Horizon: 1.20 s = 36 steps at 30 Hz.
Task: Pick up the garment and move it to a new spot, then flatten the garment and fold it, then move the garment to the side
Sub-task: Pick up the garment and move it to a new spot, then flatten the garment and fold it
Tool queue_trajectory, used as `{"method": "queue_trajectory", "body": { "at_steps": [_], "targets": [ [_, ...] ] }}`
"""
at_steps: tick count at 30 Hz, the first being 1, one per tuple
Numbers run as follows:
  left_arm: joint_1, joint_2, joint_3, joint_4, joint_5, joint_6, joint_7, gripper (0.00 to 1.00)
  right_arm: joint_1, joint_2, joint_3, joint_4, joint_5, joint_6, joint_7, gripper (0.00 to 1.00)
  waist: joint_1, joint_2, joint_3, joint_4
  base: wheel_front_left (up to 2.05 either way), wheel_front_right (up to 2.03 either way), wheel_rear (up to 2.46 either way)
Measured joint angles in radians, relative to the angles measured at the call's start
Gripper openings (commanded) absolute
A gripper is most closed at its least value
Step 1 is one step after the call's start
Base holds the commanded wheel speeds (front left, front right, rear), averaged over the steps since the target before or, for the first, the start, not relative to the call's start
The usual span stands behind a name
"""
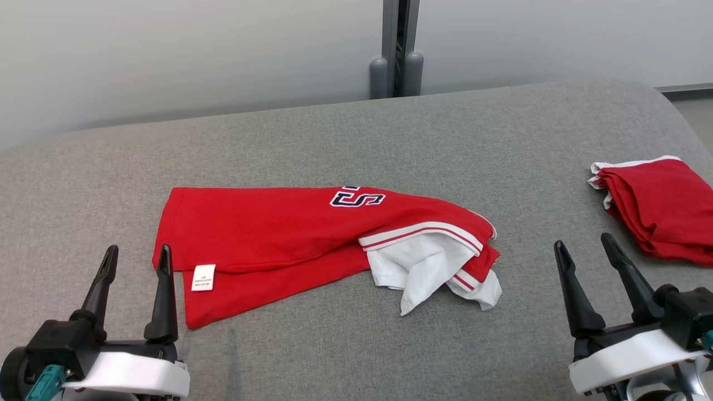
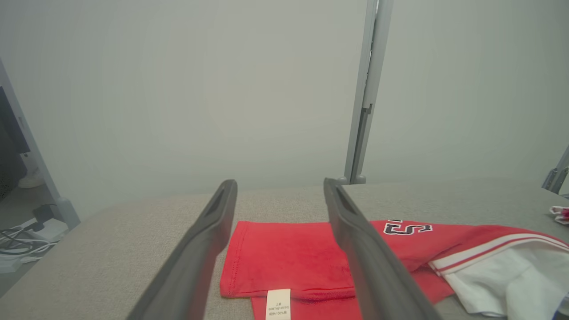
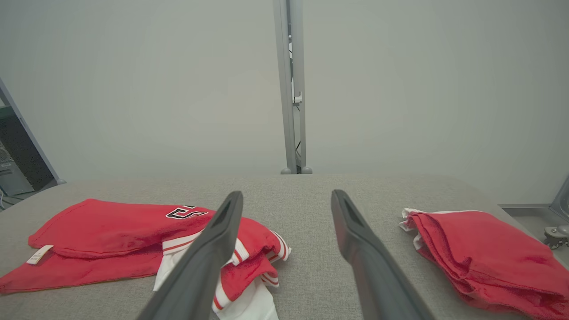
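Likely, with left gripper point(image 1: 138, 248) and right gripper point(image 1: 582, 239) both open and empty, a pinch on the crumpled red-and-white fabric jersey point(image 1: 267, 239) may catch one layer only.

A grey fabric-covered surface point(image 1: 356, 133) is spread beneath and ahead of the left gripper point(image 1: 139, 249) and the right gripper point(image 1: 582, 240), and its far edge is rounded. Beyond it, pale matt wall panels point(image 1: 167, 50) are seen, softly and evenly lit. Ahead, between the two grippers, a grey upright post point(image 1: 396, 44) is set where the panels meet. Out to the left of the left gripper, cables point(image 2: 18, 246) are seen on the floor point(image 2: 26, 209); out to the right of the right gripper, a metal caster point(image 3: 555, 233) is seen.
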<state>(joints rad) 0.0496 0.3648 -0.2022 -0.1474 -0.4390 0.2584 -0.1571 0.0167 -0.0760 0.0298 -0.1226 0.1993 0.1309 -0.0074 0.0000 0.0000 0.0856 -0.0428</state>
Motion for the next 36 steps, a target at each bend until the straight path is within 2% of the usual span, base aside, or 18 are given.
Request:
{"method": "queue_trajectory", "body": {
  "at_steps": [12,20,29,36],
  "targets": [
    [0.004,0.003,-0.019,-0.048,0.008,0.020,0.040,1.00,0.014,0.009,-0.002,-0.018,-0.001,0.000,0.012,1.00,0.0000,0.0000,0.003,0.005,0.00,0.00,0.00],
    [-0.006,0.003,-0.031,-0.065,0.014,0.024,0.049,1.00,-0.013,-0.006,0.058,-0.006,0.002,0.000,0.036,1.00,0.0000,0.0000,0.023,0.016,0.00,0.00,0.00],
    [-0.058,-0.015,-0.059,-0.067,0.017,0.016,0.044,1.00,-0.024,-0.006,0.220,0.114,0.059,0.000,0.168,1.00,0.0000,0.0000,0.084,0.053,0.00,0.00,0.00],
    [-0.128,-0.036,-0.085,-0.040,0.017,-0.007,0.024,1.00,-0.105,-0.005,0.283,0.249,0.098,0.000,0.132,1.00,0.0000,0.0000,0.160,0.096,0.00,0.00,0.00]
  ]
}}
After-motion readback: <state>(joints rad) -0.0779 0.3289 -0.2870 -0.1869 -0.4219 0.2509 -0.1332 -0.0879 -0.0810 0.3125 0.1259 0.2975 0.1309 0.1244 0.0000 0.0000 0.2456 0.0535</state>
